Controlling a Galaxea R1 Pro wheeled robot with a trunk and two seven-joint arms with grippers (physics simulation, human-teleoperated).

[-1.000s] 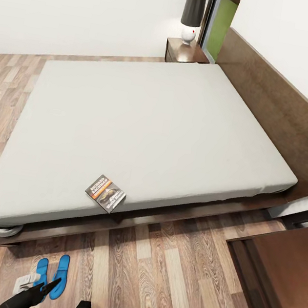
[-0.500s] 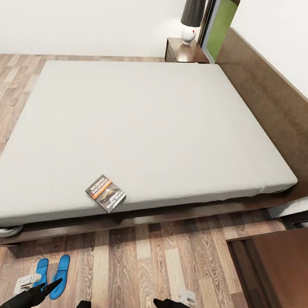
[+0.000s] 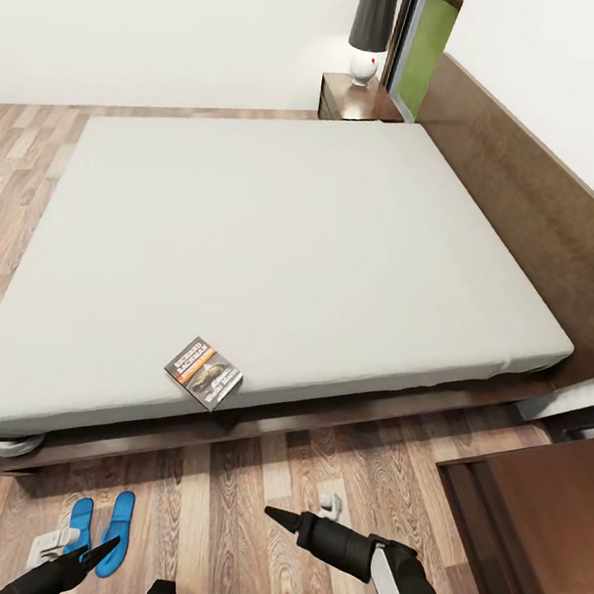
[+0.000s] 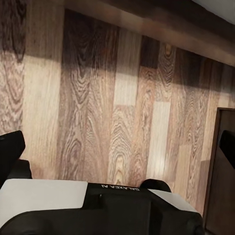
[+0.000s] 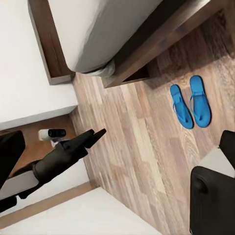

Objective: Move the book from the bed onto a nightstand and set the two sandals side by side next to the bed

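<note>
Sandal half looks done: the two sandals lie flat and parallel, side by side on the wood floor just off the bed frame's near corner. The book is not yet moved; it lies flat on the mattress at its near edge, well apart from the nightstand with the lamp at the far corner. Right gripper hangs empty over the floor short of the bed, fingers wide apart; left gripper sits low just beside the sandals, holding nothing, gape cannot be judged.
</note>
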